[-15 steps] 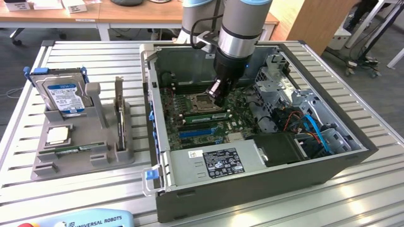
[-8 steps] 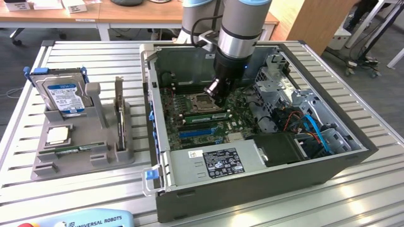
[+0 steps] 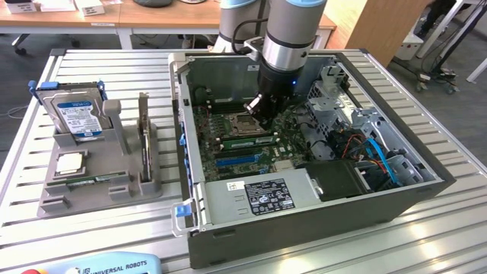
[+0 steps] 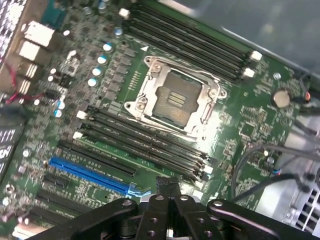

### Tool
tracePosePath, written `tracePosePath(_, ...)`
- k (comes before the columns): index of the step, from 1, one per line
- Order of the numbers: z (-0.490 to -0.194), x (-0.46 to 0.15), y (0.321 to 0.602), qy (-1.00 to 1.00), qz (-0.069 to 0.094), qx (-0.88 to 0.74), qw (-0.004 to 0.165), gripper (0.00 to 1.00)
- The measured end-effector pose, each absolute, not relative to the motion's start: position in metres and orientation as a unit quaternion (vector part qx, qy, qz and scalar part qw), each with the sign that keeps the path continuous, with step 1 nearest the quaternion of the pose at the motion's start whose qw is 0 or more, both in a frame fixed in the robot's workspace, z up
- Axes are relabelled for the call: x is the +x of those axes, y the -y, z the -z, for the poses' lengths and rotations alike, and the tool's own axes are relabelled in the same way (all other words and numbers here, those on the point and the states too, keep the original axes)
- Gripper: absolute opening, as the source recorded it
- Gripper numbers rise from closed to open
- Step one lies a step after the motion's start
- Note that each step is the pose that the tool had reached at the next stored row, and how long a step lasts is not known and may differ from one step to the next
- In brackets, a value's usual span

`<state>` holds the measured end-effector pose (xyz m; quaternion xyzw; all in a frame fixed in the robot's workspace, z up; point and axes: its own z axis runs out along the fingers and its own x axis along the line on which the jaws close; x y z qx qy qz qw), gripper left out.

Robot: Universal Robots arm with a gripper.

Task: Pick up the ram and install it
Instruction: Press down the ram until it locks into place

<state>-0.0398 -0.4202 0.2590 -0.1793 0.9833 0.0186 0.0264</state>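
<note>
A: Closest thing is the gripper (image 4: 168, 192), fingers pinched together, empty, hovering over the motherboard (image 4: 240, 130) slots.

B: And the ram (image 3: 95, 180)? Lying in the grey holder (image 3: 152, 185) at the exterior view's left. Probably light, stiff, fragile; grab its long edges.

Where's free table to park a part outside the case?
Bare slatted table in front of the grey parts holder, and the strip along the computer case on the exterior view's right. Crowded: inside the case, with the gripper over the motherboard.
</note>
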Motion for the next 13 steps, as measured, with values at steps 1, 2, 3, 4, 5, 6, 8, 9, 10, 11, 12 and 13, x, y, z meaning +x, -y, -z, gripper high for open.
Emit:
tracePosePath(1,-0.2589,-0.0398,0.4202,-0.985,-0.018,-0.17,0.027,0.1)
tracePosePath(2,-0.2587,-0.0398,0.4202,-0.986,-0.018,-0.162,0.027,0.1)
tracePosePath(3,-0.2586,-0.0398,0.4202,-0.988,-0.018,-0.153,0.027,0.1)
tracePosePath(4,-0.2584,-0.0398,0.4202,-0.989,-0.018,-0.144,0.027,0.1)
tracePosePath(5,-0.2582,-0.0398,0.4202,-0.99,-0.017,-0.135,0.027,0.1)
tracePosePath(6,-0.258,-0.0398,0.4202,-0.992,-0.017,-0.126,0.027,0.1)
tracePosePath(8,-0.2577,-0.0398,0.4202,-0.994,-0.017,-0.108,0.028,0.1)
tracePosePath(9,-0.2576,-0.0398,0.4202,-0.994,-0.016,-0.1,0.028,0.1)
tracePosePath(10,-0.2576,-0.0398,0.4202,-0.995,-0.016,-0.097,0.028,0.1)
tracePosePath(11,-0.2576,-0.0398,0.4202,-0.995,-0.016,-0.097,0.028,0.1)
tracePosePath(12,-0.2576,-0.0398,0.4202,-0.995,-0.016,-0.097,0.028,0.1)
tracePosePath(13,-0.2576,-0.0398,0.4202,-0.995,-0.016,-0.097,0.028,0.1)
